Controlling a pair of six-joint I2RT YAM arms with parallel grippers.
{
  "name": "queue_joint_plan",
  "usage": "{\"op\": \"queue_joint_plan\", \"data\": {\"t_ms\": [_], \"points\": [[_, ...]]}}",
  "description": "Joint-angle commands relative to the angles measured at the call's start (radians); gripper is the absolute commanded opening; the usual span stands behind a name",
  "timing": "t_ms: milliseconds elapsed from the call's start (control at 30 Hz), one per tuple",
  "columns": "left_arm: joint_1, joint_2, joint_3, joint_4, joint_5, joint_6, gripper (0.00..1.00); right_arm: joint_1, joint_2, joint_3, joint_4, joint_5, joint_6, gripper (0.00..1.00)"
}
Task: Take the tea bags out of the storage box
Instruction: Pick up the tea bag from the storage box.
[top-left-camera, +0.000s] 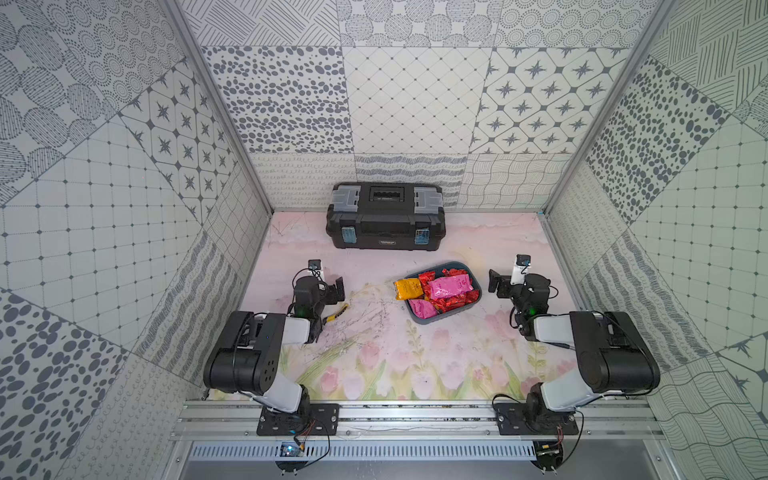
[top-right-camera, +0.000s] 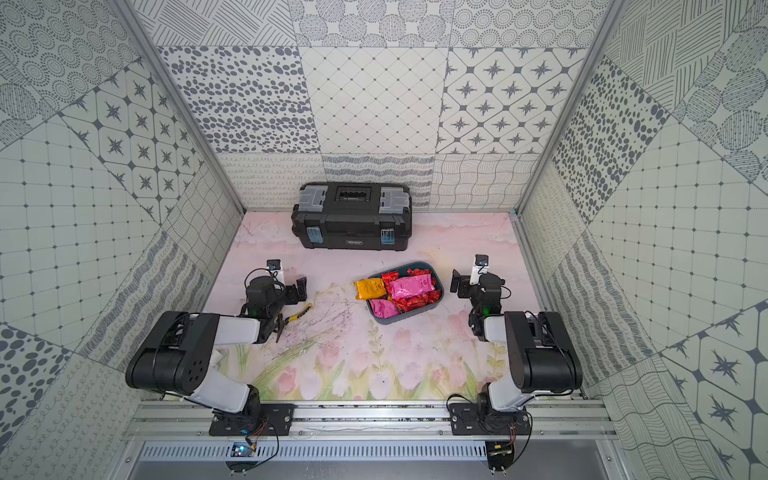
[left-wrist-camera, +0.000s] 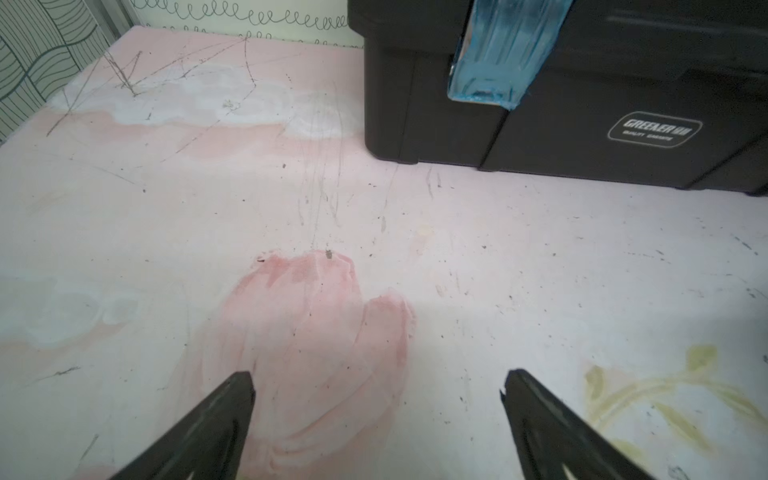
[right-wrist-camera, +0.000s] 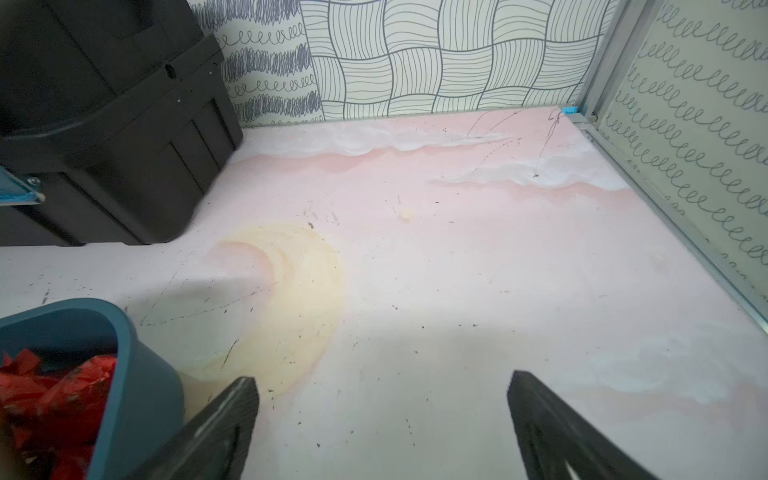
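Tea bags (top-left-camera: 440, 291) lie heaped in the box (top-left-camera: 453, 316), whose long axis points roughly at the right tool (right-wrist-camera: 382, 386) just beside it. The left tool (left-wrist-camera: 378, 382) is well apart. Both gape wide, empty.

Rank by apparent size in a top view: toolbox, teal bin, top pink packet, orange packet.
1. Toolbox
2. Teal bin
3. Top pink packet and orange packet: near alike, not ranked.

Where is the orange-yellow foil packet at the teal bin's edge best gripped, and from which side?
Probably the orange-yellow foil packet's outer end: it overhangs the shallow teal-blue plastic bin's rim toward the left arm. Come from above with the open left tool, pinching across its narrow width.
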Motion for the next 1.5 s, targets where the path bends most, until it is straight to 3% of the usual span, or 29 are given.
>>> {"op": "queue_joint_plan", "data": {"t_ms": [0,500,567,700,933,1100,1200,1333,1467], "points": [[0.0,0.002,0.006,0.035,0.021,0.018,0.98,0.005,0.005,0.017,0.029,0.004,-0.007,0.98],[0.001,0.0,0.006,0.035,0.018,0.02,0.98,0.005,0.006,0.019,0.027,0.004,-0.007,0.99],[0.002,-0.035,0.024,-0.04,0.016,0.014,0.98,0.006,-0.006,0.015,0.036,0.007,-0.002,0.99],[0.004,-0.143,0.141,-0.347,0.012,0.029,0.99,0.005,-0.18,-0.006,-0.061,0.024,-0.001,0.99],[0.004,-0.348,0.226,-0.585,0.043,0.028,0.98,0.005,-0.539,-0.048,-0.255,0.018,0.077,0.99],[0.007,-0.503,0.299,-0.809,0.053,-0.116,0.99,0.003,-0.799,-0.001,-0.646,0.166,0.42,0.99],[0.007,-0.568,0.31,-0.887,0.173,-0.209,0.99,0.001,-0.894,0.011,-0.766,0.047,0.441,0.98],[-0.022,-0.606,0.321,-0.981,0.301,-0.447,0.98,0.006,-0.93,0.06,-0.929,-0.084,0.575,0.92],[-0.114,-0.639,0.328,-1.061,0.318,-0.551,0.98,0.069,-0.889,0.129,-1.048,-0.139,0.616,0.88]]}}
